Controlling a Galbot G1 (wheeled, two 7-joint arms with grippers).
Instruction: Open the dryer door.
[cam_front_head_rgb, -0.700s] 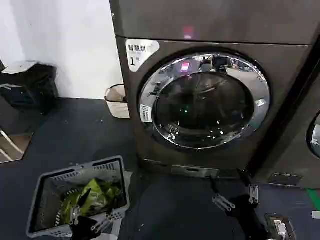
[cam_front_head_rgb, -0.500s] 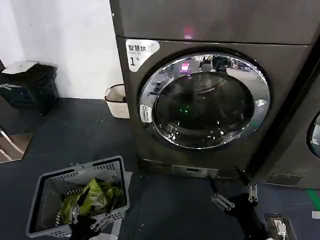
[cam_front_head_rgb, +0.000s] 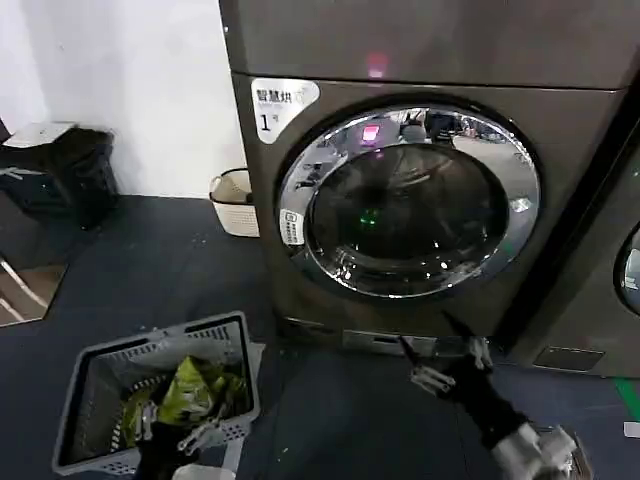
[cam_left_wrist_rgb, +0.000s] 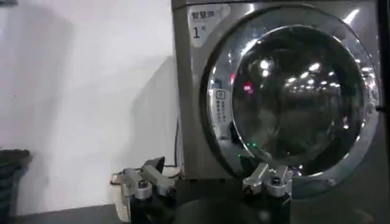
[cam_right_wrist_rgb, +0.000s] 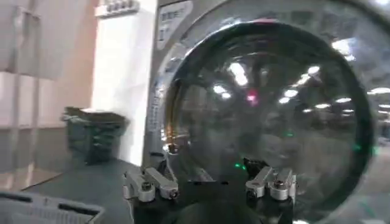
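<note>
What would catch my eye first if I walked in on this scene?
Most striking is the dryer door, a big round porthole with a shiny chrome ring around dark glass, shut on the machine's front. Below it the right hand reaches toward the machine with its fingers open. At lower left, a grey basket holding something green sits on the dark floor, with the left hand low beside it, also open.

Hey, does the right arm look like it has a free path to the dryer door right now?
Probably yes. The right gripper is open, low in front of the closed dryer door, with only bare floor between. The grey basket sits off to the left, beside the left gripper.
</note>
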